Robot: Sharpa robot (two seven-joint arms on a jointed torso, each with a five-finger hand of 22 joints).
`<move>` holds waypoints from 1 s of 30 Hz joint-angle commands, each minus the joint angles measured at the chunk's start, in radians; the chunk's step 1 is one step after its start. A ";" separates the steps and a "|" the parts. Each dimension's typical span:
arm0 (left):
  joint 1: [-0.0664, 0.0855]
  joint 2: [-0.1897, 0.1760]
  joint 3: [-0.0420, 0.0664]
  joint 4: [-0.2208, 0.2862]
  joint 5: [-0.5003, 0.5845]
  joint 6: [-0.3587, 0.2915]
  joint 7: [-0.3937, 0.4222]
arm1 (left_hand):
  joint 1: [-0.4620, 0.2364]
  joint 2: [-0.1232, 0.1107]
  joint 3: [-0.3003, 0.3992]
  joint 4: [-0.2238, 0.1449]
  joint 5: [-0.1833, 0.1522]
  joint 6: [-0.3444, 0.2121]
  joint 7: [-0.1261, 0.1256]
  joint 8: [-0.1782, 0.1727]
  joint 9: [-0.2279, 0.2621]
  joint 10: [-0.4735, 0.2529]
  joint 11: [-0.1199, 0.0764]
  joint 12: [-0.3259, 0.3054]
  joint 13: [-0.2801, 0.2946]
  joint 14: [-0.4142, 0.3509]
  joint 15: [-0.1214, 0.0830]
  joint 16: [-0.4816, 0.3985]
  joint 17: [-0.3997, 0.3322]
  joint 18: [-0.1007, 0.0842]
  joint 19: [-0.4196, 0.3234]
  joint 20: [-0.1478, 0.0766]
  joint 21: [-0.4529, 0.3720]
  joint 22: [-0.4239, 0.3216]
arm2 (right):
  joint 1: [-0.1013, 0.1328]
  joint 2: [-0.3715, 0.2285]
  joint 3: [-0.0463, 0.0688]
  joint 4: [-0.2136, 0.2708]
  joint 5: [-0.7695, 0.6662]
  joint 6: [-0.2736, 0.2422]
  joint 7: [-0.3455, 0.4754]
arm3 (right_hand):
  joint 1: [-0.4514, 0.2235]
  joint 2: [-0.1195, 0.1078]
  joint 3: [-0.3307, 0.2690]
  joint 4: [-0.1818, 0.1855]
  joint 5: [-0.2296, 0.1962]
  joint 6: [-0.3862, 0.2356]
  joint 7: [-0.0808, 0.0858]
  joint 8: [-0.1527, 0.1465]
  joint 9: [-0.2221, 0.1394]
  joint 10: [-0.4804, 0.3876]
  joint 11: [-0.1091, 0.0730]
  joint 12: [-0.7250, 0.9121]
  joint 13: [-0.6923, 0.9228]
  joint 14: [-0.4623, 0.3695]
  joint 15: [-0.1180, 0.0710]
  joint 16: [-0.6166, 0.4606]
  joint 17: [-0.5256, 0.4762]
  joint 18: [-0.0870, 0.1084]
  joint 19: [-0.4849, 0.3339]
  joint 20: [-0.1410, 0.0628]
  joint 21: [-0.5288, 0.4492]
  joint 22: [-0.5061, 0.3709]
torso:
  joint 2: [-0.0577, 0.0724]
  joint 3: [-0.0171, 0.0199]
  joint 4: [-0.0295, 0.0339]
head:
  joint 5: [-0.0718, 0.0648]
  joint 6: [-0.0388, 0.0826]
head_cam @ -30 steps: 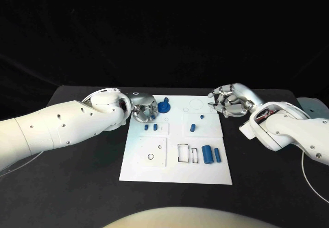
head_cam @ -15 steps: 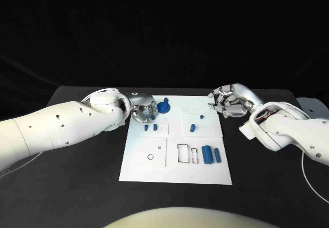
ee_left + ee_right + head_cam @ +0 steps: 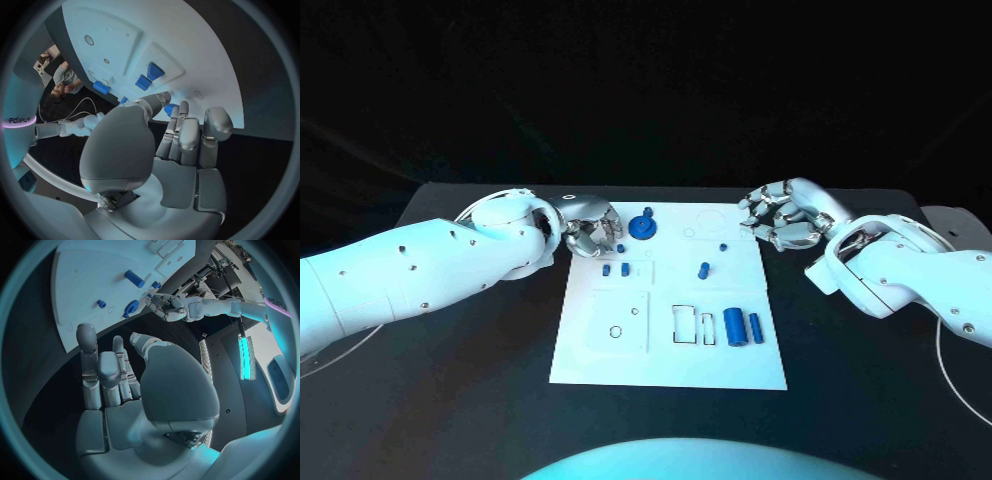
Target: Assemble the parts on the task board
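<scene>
Black table (image 3: 473,400) | one task board (image 3: 661,365) | seemingly nine blue parts (image 3: 734,327) | both hands' fingers curled, empty

A black table (image 3: 877,350) and thin white cables (image 3: 956,385) at its edge.

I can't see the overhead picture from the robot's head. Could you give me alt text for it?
A white task board lies in the middle of a black table, with small blue parts on it. The left hand hovers at the board's far left corner beside a round blue part; the right hand hangs by its far right corner, holding nothing.
</scene>
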 commanded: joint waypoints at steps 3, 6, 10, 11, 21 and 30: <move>0.001 -0.041 0.007 0.016 0.337 -0.107 0.086 | -0.006 0.001 -0.030 0.009 -0.001 0.001 0.010 -0.003 0.000 -0.040 0.008 -0.005 -0.005 -0.064 0.007 -0.052 -0.123 0.030 -0.064 0.007 -0.085 -0.096 | 0.001 0.003 0.000 -0.012 -0.179 0.092 -0.049 | 0.017 -0.006 0.021 -0.036 -0.005 0.021 0.020 -0.025 -0.015 0.040 0.002 -0.080 -0.077 0.056 0.003 0.150 0.144 -0.049 0.085 0.002 0.256 0.188 | -0.001 0.0021 -0.0003 | -0.012 0.005; 0.003 -0.070 0.008 0.036 0.521 -0.156 0.152 | -0.010 0.011 -0.045 0.022 0.002 -0.001 0.013 -0.006 -0.001 -0.043 0.010 0.005 -0.004 -0.105 0.009 -0.087 -0.206 0.046 -0.113 0.010 -0.154 -0.172 | 0.002 0.011 0.000 -0.018 -0.272 0.119 -0.074 | 0.018 -0.008 0.035 -0.052 -0.008 0.034 0.016 -0.034 -0.021 0.062 0.000 -0.108 -0.109 0.081 0.002 0.220 0.212 -0.071 0.130 0.001 0.398 0.291 | 0.000 0.0014 -0.0007 | -0.022 0.011; 0.004 -0.108 0.009 0.078 0.777 -0.230 0.249 | -0.004 0.021 -0.054 0.028 0.003 0.015 0.016 0.001 0.003 -0.025 0.010 0.037 0.003 -0.158 0.009 -0.139 -0.307 0.062 -0.163 0.010 -0.237 -0.260 | 0.006 0.025 0.000 -0.025 -0.421 0.151 -0.130 | 0.028 -0.001 0.053 -0.065 -0.013 0.046 0.014 -0.036 -0.022 0.079 -0.003 -0.118 -0.122 0.079 -0.001 0.210 0.195 -0.077 0.140 0.000 0.437 0.320 | 0.000 0.0020 0.0003 | -0.034 0.017; 0.004 -0.115 0.009 0.086 0.816 -0.240 0.264 | -0.005 0.022 -0.057 0.030 0.003 0.024 0.014 0.007 0.006 -0.014 0.007 0.051 0.008 -0.160 0.008 -0.142 -0.313 0.063 -0.164 0.008 -0.245 -0.267 | 0.007 0.028 0.000 -0.027 -0.445 0.156 -0.140 | 0.026 0.000 0.059 -0.068 -0.019 0.053 0.013 -0.035 -0.022 0.089 -0.004 -0.121 -0.128 0.077 -0.002 0.206 0.188 -0.080 0.146 -0.001 0.458 0.335 | -0.001 0.0014 0.0015 | -0.038 0.017; 0.002 -0.187 0.003 0.199 1.158 -0.250 0.394 | 0.012 0.039 -0.066 0.006 0.010 0.091 -0.018 0.084 0.041 0.050 -0.031 0.226 0.085 -0.235 -0.024 -0.215 -0.443 0.078 -0.205 -0.019 -0.360 -0.376 | 0.009 0.094 0.000 -0.059 -0.702 0.175 -0.257 | -0.006 -0.019 0.070 -0.070 -0.043 0.078 0.007 -0.040 -0.024 0.087 -0.002 -0.163 -0.161 0.080 0.002 0.219 0.194 -0.084 0.147 -0.002 0.489 0.364 | -0.001 -0.0018 0.0039 | -0.058 0.027; -0.001 -0.201 -0.002 0.254 1.269 -0.245 0.466 | 0.009 0.047 -0.067 0.000 0.010 0.111 -0.028 0.105 0.052 0.070 -0.046 0.285 0.112 -0.232 -0.035 -0.222 -0.450 0.077 -0.198 -0.029 -0.376 -0.388 | 0.009 0.151 0.000 -0.088 -0.774 0.186 -0.276 | -0.006 -0.021 0.071 -0.073 -0.045 0.077 0.004 -0.042 -0.025 0.086 -0.003 -0.167 -0.164 0.082 0.004 0.227 0.203 -0.086 0.149 -0.003 0.500 0.372 | 0.000 -0.0021 0.0013 | -0.049 0.030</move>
